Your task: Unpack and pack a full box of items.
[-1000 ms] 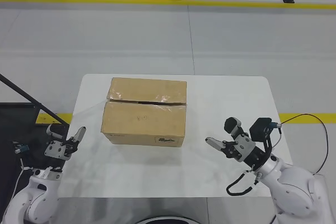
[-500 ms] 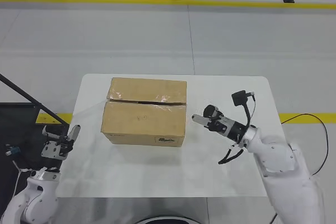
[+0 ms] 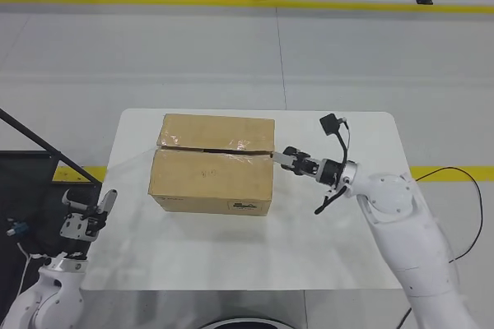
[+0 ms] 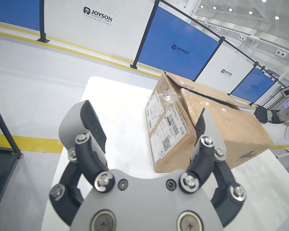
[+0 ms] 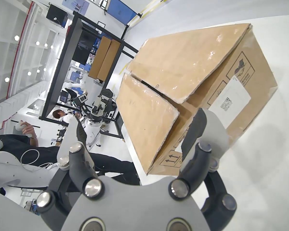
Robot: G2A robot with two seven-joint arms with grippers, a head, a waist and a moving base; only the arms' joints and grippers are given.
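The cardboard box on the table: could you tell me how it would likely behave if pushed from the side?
The cardboard box sits broad and low, so it would probably slide on the table rather than tip. Its top flaps gape slightly, so they may flex.

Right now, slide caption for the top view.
Right gripper, jaws open, at cardboard box's flap seam; left gripper at table's edge.

White table (image 3: 337,247), rounded corners. 1 brown cardboard box (image 3: 212,173) sits on it, left of centre, toward far edge; 2 top flaps folded down.
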